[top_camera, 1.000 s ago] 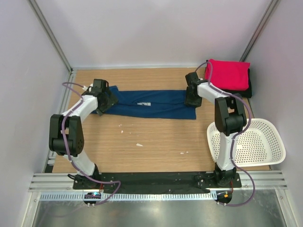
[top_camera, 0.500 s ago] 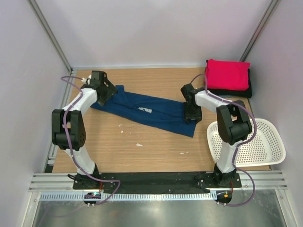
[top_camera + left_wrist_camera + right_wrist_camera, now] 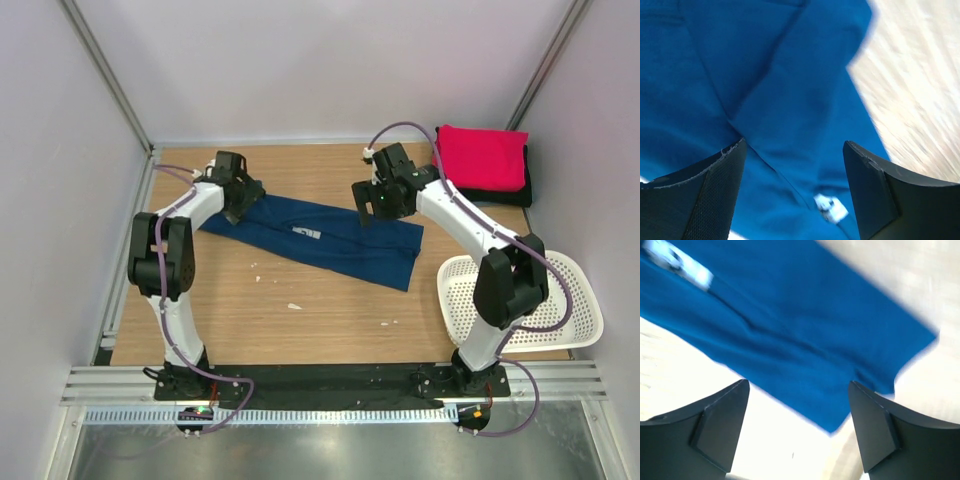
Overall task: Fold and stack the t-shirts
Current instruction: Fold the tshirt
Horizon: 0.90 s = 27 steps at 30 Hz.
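Note:
The navy blue t-shirt (image 3: 320,238) lies folded into a long strip, slanting across the wooden table from back left to front right. My left gripper (image 3: 238,203) hovers open over its left end, and the left wrist view shows blue cloth (image 3: 765,90) and a small white tag (image 3: 830,208) between the spread fingers (image 3: 795,145). My right gripper (image 3: 377,204) is open and raised above the strip's right part; its wrist view looks down on the shirt's corner (image 3: 805,340) with nothing held (image 3: 799,382). The folded pink-red t-shirt (image 3: 482,156) rests on the black one (image 3: 526,188) at the back right.
A white perforated basket (image 3: 548,300) stands at the front right beside the right arm's base. A few small white scraps (image 3: 294,306) lie on the table (image 3: 330,320) in front of the shirt. Grey walls close in the left, back and right sides.
The navy strip swung from level to slanted, its right end pulled nearer. The right gripper then opened, let go and rose. The left gripper shifted slightly right.

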Each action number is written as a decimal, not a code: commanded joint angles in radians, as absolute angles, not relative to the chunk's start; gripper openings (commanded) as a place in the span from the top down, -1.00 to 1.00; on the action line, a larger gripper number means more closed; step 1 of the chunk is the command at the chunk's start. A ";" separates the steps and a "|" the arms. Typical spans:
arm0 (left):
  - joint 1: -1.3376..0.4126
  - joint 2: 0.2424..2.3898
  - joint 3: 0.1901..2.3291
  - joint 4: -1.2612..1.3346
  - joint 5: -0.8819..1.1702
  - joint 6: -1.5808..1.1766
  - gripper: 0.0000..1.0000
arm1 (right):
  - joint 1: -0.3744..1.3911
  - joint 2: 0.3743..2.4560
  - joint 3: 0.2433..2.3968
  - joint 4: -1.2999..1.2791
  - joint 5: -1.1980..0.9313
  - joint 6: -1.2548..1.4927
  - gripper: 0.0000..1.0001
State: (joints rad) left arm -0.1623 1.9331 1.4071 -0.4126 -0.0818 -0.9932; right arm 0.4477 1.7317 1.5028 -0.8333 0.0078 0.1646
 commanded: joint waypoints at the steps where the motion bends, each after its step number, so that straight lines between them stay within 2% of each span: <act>1: -0.156 1.971 1.439 -0.387 -0.141 -1.052 -0.57 | 0.468 1.769 1.439 -0.622 -0.058 0.006 -0.75; 2: -0.156 1.979 1.437 -0.387 -0.150 -1.057 -0.57 | 0.468 1.798 1.431 -0.586 -0.061 0.003 -0.80; 8: -0.147 2.045 1.454 -0.388 -0.170 -1.055 -0.57 | 0.471 1.910 1.365 -0.531 -0.025 -0.084 -0.80; 14: -0.123 2.176 1.564 -0.397 -0.091 -0.996 -0.54 | 0.491 1.888 1.243 -0.471 -0.014 -0.069 -0.80; 19: -0.124 2.279 1.753 -0.406 -0.008 -0.913 -0.54 | 0.567 1.847 1.166 -0.475 -0.020 -0.009 -0.81; 20: -0.124 2.304 1.796 -0.407 0.059 -0.893 -0.54 | 0.589 1.844 1.149 -0.480 -0.017 0.021 -0.80; 23: -0.124 2.423 1.986 -0.449 0.168 -0.818 -0.53 | 0.667 1.835 1.132 -0.506 -0.005 0.073 -0.81; 27: -0.140 2.566 2.227 -0.560 0.212 -0.689 -0.51 | 0.727 1.816 1.163 -0.580 -0.024 0.252 -0.82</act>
